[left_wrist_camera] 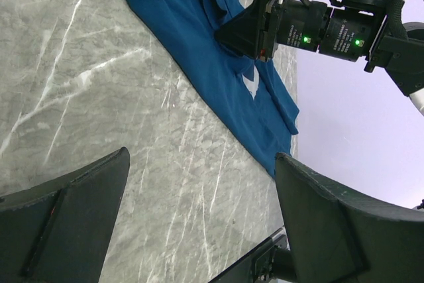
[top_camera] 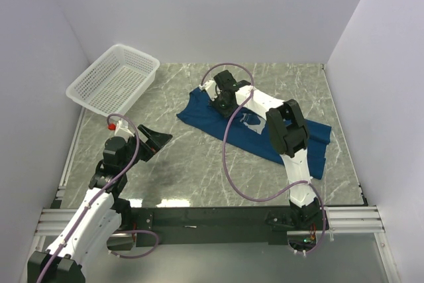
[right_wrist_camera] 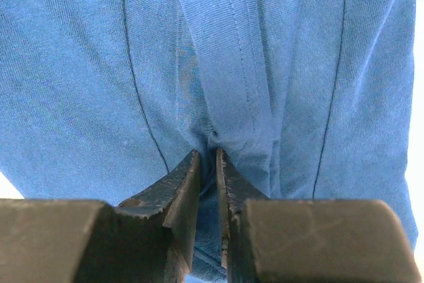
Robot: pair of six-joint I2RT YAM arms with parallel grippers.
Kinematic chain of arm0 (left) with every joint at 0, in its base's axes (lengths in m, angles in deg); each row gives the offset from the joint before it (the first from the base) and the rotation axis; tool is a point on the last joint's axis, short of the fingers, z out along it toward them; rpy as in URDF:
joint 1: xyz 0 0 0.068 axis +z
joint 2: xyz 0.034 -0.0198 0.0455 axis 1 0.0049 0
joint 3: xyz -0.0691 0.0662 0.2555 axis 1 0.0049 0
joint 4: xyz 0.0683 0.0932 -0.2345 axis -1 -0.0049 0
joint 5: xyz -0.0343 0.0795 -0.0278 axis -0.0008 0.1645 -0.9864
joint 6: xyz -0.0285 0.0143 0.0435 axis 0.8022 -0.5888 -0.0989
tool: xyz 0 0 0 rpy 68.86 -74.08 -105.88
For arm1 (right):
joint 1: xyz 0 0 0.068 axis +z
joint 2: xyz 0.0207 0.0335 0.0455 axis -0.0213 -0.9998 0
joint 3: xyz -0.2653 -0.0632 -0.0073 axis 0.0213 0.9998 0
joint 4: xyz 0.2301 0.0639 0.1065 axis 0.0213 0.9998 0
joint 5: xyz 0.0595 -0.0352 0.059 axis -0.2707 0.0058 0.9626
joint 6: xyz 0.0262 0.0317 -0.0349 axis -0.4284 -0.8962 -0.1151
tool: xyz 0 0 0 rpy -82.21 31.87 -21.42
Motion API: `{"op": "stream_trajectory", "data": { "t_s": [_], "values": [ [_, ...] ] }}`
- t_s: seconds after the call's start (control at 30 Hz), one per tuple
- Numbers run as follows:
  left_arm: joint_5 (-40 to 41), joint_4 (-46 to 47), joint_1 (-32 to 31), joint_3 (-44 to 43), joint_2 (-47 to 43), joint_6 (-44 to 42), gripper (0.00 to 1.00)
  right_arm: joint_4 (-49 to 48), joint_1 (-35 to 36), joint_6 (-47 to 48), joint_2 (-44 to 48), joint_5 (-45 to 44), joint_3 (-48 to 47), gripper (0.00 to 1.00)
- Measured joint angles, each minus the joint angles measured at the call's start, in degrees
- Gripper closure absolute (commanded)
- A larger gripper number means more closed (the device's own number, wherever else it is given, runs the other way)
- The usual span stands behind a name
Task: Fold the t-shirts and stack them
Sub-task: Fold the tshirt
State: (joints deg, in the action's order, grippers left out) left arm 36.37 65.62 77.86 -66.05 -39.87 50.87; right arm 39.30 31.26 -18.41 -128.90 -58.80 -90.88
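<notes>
A dark blue t-shirt (top_camera: 199,113) lies spread across the middle and right of the table, with a sliver of its pale chest print (top_camera: 250,120) showing. My right gripper (top_camera: 220,105) is down on the shirt's far left part and is shut on a pinched fold of blue cloth (right_wrist_camera: 225,64). The shirt also shows in the left wrist view (left_wrist_camera: 179,18), with the right gripper (left_wrist_camera: 232,33) on it. My left gripper (top_camera: 156,141) is open and empty above bare table, left of the shirt; its fingers (left_wrist_camera: 331,223) stand wide apart.
A white plastic mesh basket (top_camera: 114,79) stands at the far left corner of the grey marble table (top_camera: 199,170). White walls close in the back and both sides. A metal rail (top_camera: 212,217) runs along the near edge.
</notes>
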Motion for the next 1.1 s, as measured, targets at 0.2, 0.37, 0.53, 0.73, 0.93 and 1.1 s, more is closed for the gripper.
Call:
{"op": "stream_trajectory", "data": {
  "t_s": [0.2,0.37,0.53,0.73,0.93,1.1],
  "values": [
    [0.0,0.0,0.0,0.0,-0.09,-0.02,0.04,0.48,-0.46,-0.17,0.48,0.02,-0.33,0.8],
    [0.0,0.0,0.02,0.0,-0.07,0.0,0.04,0.9,-1.33,-0.24,0.9,0.26,-2.01,0.81],
    [0.0,0.0,0.0,0.0,-0.07,-0.02,0.04,1.18,-2.43,-0.26,1.05,0.59,-3.48,0.84],
    [0.0,0.0,0.02,0.0,-0.07,-0.02,0.04,1.86,-3.67,-0.57,1.05,0.61,-5.25,0.91],
    [0.0,0.0,0.02,0.0,-0.04,-0.02,0.04,1.81,-5.07,-1.09,1.05,0.55,-6.6,0.97],
    [-0.02,0.02,0.02,0.0,0.44,-0.02,0.04,1.81,-5.86,-1.53,1.03,0.39,-7.04,1.0]
  ]
}}
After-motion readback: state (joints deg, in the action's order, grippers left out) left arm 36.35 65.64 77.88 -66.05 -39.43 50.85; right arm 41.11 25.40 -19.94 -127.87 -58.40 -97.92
